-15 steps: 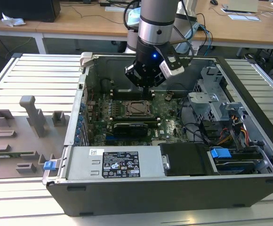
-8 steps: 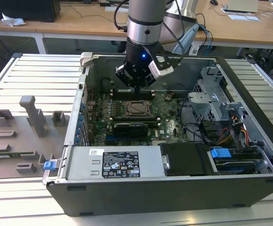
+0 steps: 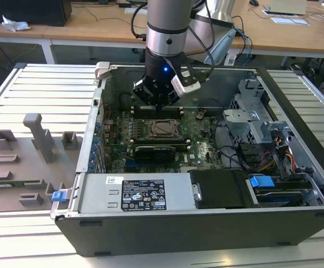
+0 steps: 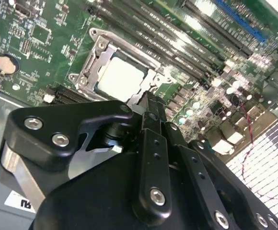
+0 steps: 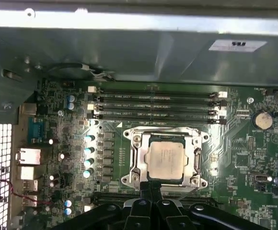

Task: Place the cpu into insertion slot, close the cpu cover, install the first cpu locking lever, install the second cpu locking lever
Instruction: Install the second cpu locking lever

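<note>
Cpu (image 5: 166, 159) seated in slot (image 5: 135, 158), cover (image 5: 194, 154) down; gripper (image 5: 151, 186) fingers together, empty, hovering above socket.

1. The exterior view is evenly bright; the slatted counter (image 3: 33, 89) reads pale, and the inside of the case (image 3: 296, 145) is darker, with the board (image 3: 201, 139) in soft shade below the arm.
2. A small blue light glows on the tool (image 3: 160, 102) above the board.
3. In the second wrist view, glare washes out the cpu (image 4: 121, 78) and streaks the memory slots (image 4: 177, 45) beside it; the tool's black body (image 4: 129, 182) close to the lens looks soft.
4. In the first wrist view, the rim of the case wall (image 5: 139, 21) above the board is blown out white, while the cpu (image 5: 166, 157) is dimmer and slightly hazy.
</note>
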`<state>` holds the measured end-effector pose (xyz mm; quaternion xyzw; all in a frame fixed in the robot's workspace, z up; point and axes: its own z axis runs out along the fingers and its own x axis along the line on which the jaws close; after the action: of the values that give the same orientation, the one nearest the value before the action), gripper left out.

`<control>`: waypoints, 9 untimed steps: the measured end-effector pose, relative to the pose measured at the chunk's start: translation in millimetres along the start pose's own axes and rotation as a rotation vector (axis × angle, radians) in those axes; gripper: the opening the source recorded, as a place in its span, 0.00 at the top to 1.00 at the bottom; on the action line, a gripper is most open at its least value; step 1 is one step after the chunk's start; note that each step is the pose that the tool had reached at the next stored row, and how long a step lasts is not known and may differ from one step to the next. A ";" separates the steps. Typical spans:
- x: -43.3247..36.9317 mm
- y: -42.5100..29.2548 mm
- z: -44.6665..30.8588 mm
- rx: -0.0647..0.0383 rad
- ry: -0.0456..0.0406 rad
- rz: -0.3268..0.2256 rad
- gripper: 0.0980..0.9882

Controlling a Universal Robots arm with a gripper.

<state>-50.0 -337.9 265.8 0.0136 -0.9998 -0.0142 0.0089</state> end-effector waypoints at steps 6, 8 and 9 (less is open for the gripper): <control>1.1 -31.2 4.1 -0.004 -0.0002 0.000 0.99; 1.2 -34.8 5.4 -0.017 -0.0005 0.000 0.99; 1.2 -36.4 5.6 -0.026 -0.0007 -0.001 0.99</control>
<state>-50.3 -374.2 259.1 0.0137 -0.9995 -0.0270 0.0087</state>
